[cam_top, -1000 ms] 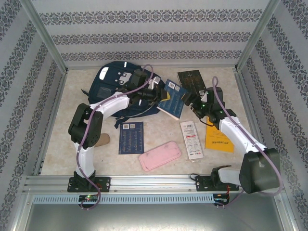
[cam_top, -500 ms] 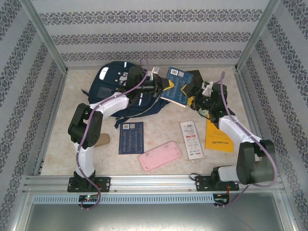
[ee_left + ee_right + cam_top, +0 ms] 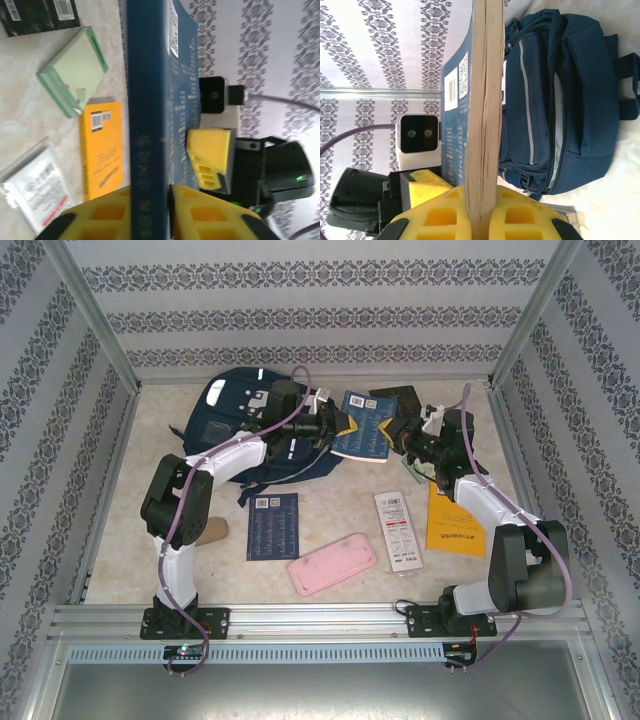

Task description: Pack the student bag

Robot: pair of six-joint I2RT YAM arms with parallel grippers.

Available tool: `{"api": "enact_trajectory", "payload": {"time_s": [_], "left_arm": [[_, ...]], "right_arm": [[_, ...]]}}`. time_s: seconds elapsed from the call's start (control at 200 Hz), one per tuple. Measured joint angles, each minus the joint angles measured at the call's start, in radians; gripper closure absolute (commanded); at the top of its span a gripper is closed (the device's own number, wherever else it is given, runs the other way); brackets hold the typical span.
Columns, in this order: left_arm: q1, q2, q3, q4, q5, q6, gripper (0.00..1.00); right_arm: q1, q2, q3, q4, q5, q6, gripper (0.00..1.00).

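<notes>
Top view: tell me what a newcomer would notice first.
The blue book stands out: the left gripper and the right gripper are both shut on it, holding it between them at the far middle of the table. Just left of it lies the navy bag. A pink case sits near the front edge.

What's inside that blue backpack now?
Its inside is hidden; the student bag shows outer fabric and pockets. The blue book is outside it, clamped between the left gripper and right gripper.
</notes>
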Motion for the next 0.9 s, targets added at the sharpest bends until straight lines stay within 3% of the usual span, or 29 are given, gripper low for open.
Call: {"api": "enact_trajectory", "payload": {"time_s": [0.105,0.28,0.45,0.659,0.899], "left_arm": [[0.002,0.0,0.085,-0.198,-0.035,0.142,0.51],[0.02,0.005,0.248,-0.505,-0.202,0.382,0.49],[0.032,0.077,0.397,-0.74,-0.476,0.586,0.48],[0.024,0.257,0.526,-0.931,-0.777,0.766,0.45],[-0.012,0.391,0.641,-1.04,-0.946,0.863,0.42]], "right_arm": [[-0.019,-0.008,0.0,-0.031,0.002,-0.02,1.0],[-0.044,-0.034,0.0,-0.082,0.016,-0.063,1.0],[-0.049,-0.043,0.0,-0.119,0.019,-0.098,1.0],[-0.049,-0.043,0.0,-0.154,0.019,-0.126,1.0],[-0.051,-0.032,0.009,-0.163,0.019,-0.138,1.0]]}}
